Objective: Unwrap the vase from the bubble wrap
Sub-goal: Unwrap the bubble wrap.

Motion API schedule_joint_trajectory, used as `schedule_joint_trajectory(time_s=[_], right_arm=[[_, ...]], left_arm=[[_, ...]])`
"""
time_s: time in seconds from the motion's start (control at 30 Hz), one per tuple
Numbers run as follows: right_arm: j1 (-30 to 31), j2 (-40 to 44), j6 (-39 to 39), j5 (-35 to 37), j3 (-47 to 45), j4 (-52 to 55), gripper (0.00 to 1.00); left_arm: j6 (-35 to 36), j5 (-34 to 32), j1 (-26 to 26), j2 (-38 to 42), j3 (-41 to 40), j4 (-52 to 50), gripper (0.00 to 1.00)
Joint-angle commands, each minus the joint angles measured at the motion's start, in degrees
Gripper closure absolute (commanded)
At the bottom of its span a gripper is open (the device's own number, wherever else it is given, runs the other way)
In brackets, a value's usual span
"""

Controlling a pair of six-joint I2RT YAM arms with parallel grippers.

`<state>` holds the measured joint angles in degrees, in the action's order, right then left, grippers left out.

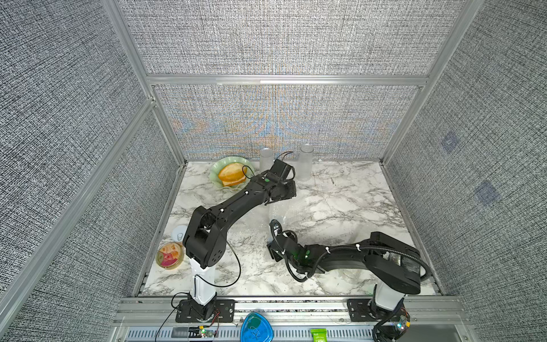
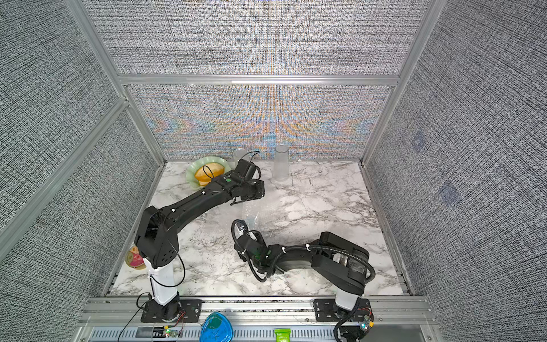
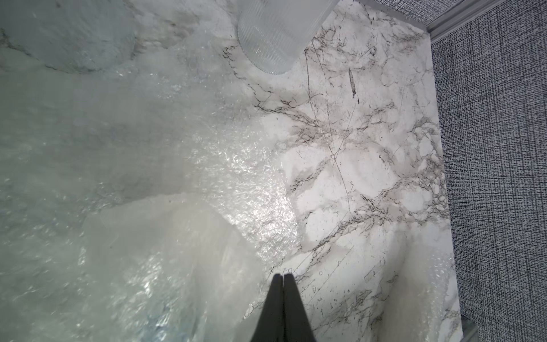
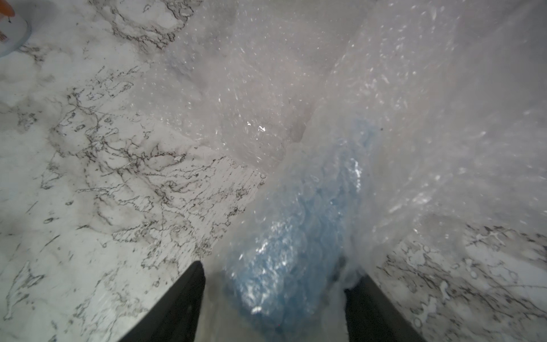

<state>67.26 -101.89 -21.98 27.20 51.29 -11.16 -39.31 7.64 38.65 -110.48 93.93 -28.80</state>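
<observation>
The blue vase (image 4: 296, 237) lies on the marble table, still swathed in clear bubble wrap (image 4: 414, 118). My right gripper (image 4: 275, 275) is open with a finger on each side of the wrapped vase; a gap shows beside one finger. In both top views a loose sheet of the bubble wrap (image 1: 284, 213) (image 2: 254, 216) rises from the table middle to my left gripper (image 1: 270, 202) (image 2: 235, 202). In the left wrist view that gripper (image 3: 283, 275) is shut, fingers pressed together, with the bubble wrap (image 3: 236, 177) bunched against them. The vase is mostly hidden under the right arm in both top views.
A green plate (image 1: 217, 168) with an orange bun sits at the back left. Two clear ribbed glasses (image 1: 265, 160) (image 1: 305, 163) stand by the back wall, one just beyond the left wrist. A lidded tub (image 1: 170, 255) and a white lid (image 1: 179, 234) lie by the left arm's base.
</observation>
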Motion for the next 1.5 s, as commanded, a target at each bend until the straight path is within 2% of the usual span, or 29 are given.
schedule_joint_trajectory(time_s=[0.0,0.17,0.6,0.93,1.13,1.33,1.37,1.4,1.47], right_arm=[[1.0,-2.0,0.8,-1.3,4.0,10.3,0.33],[1.8,-5.2,2.8,-1.4,9.9,17.9,0.33],[4.0,-10.9,6.8,6.6,20.2,33.9,0.33],[4.0,-0.8,10.6,8.2,11.2,24.4,0.23],[3.9,7.3,10.2,5.9,5.0,16.3,0.17],[3.4,15.9,9.0,2.6,-3.1,7.7,0.16],[3.2,18.1,8.8,2.1,-4.5,6.1,0.16],[2.9,19.8,8.5,1.4,-6.1,4.6,0.16],[1.5,23.4,7.4,-0.5,-8.7,2.4,0.16]], left_arm=[[1.8,0.7,-0.3,-0.4,1.2,-0.2,1.0],[3.0,1.0,-0.7,-0.8,3.1,-2.1,1.0],[4.9,2.8,-0.8,-3.2,9.7,-7.3,1.0],[5.5,4.4,-0.9,-7.3,13.9,-9.8,1.0],[5.7,5.3,-1.2,-7.7,16.0,-10.4,1.0],[6.1,6.2,-3.0,-7.3,20.4,-13.1,1.0],[6.3,6.0,-3.3,-7.0,20.8,-13.5,0.68],[6.6,5.8,-3.6,-6.3,21.0,-13.7,0.56],[7.2,5.5,-4.0,-5.0,20.7,-13.8,0.46]])
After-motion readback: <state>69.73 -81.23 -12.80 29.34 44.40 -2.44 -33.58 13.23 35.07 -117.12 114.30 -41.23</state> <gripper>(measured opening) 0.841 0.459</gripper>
